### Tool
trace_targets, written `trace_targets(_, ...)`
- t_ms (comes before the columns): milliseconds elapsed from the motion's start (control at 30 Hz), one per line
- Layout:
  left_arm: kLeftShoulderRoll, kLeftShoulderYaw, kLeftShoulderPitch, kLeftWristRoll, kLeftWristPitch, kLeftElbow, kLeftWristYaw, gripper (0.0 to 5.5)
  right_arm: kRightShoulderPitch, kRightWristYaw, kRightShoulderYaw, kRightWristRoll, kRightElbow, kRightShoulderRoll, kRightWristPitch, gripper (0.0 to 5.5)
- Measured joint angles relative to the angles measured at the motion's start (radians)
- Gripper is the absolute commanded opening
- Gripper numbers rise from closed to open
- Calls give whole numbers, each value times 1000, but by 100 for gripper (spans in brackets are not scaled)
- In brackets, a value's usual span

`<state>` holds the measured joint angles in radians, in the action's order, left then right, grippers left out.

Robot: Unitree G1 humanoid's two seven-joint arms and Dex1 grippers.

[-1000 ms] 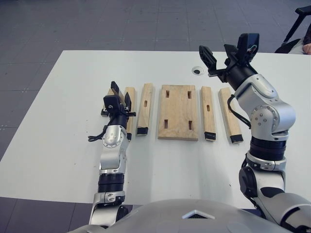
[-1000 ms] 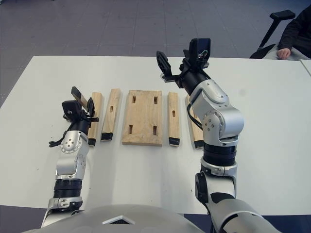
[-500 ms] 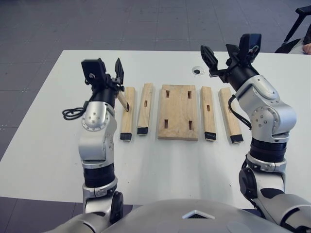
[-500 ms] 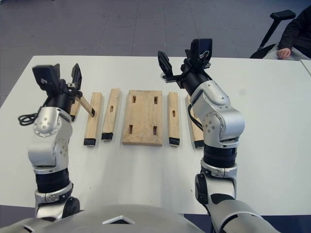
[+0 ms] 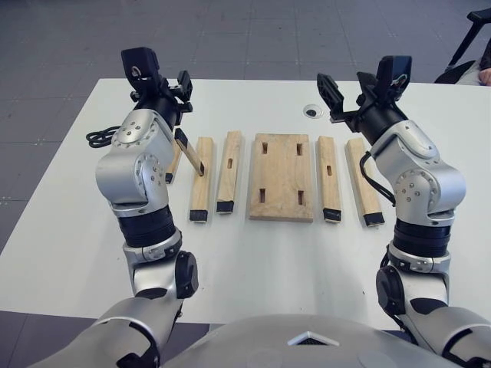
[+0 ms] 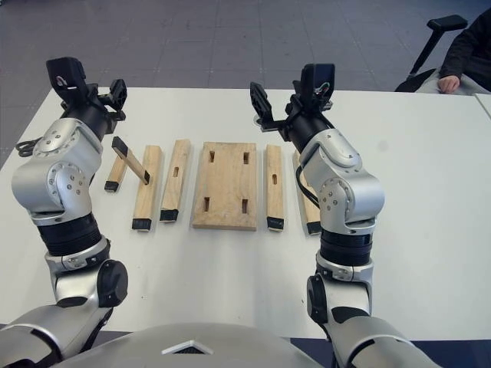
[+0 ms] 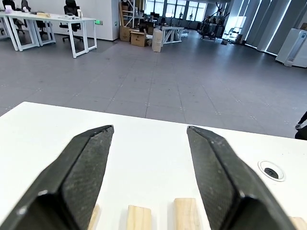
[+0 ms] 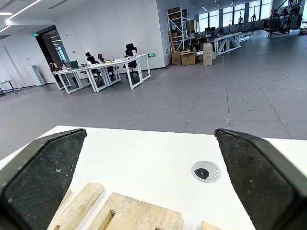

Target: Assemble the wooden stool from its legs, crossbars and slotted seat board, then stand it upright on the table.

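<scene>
The slotted seat board (image 5: pixel 281 177) lies flat mid-table. Two wooden legs (image 5: pixel 202 178) (image 5: pixel 229 170) lie to its left and two more (image 5: pixel 328 177) (image 5: pixel 362 180) to its right. One dark-tipped crossbar (image 6: pixel 130 159) stands upright in the leftmost leg's slot. A second crossbar (image 6: pixel 116 173) lies flat beside it. My left gripper (image 6: pixel 92 84) hangs open and empty above the table's far left, behind the crossbars. My right gripper (image 5: pixel 359 84) is open and empty, raised over the far ends of the right-hand legs.
A round cable hole (image 5: pixel 311 112) sits in the white table (image 5: pixel 430 107) behind the seat board. A black cable (image 5: pixel 98 138) trails near the left edge. The front strip of the table is bare. An office chair (image 6: pixel 430 46) stands beyond the far right corner.
My left arm lifted off the crossbars by the leftmost leg and swung up and back to the far left. One crossbar now stands in that leg's slot. The right arm kept still.
</scene>
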<state>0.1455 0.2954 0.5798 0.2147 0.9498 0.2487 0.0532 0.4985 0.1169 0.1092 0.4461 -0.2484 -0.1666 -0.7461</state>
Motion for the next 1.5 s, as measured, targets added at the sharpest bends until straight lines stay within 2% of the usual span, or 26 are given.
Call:
trace_targets(133, 82, 15, 237, 5, 2, 1, 2, 283, 0, 0, 3, 0, 0, 0, 0, 493)
trace_targets(233, 143, 13, 343, 5, -17, -6, -7, 283, 0, -2, 8, 0, -2, 0, 0, 493)
trace_targets(300, 135, 5, 296, 8, -15, -30, -13, 283, 0, -3, 7, 0, -5, 1, 0, 493)
trace_targets(433, -14, -29, -63, 19, -34, -102, -19, 283, 0, -7, 7, 0, -6, 8, 0, 493)
trace_targets(600, -55, -45, -175, 19, -148, -65, -22, 283, 0, -7, 18, 5, -7, 8, 0, 493)
trace_targets(900, -9, 19, -69, 18, -174, -76, 15, 283, -11, -8, 16, 8, -17, 12, -5, 493)
trace_targets(1033, 35, 27, 60, 47, -184, 52, 13, 283, -14, -12, 14, 8, -21, 14, -6, 493)
trace_targets(1133, 50, 35, 85, 98, -79, 200, 12, 283, -20, -18, 11, 8, -31, 15, -7, 493)
trace_targets(1200, 88, 24, 1, 93, 9, 307, 12, 283, -27, -22, 8, 9, -43, 19, -11, 493)
trace_targets(1267, 131, -8, -211, 74, 64, 447, 4, 283, -49, -29, 13, 9, -65, 19, -15, 493)
trace_targets(1400, 71, -89, -660, 76, 96, 704, 3, 283, -94, -47, 30, 9, -109, 18, -28, 493)
trace_targets(1467, 52, -156, -759, 66, 103, 723, 13, 283, -95, -47, 29, 10, -113, 18, -36, 493)
trace_targets(1500, 49, -188, -792, 58, 112, 719, 14, 303, -95, -47, 29, 10, -113, 18, -40, 493)
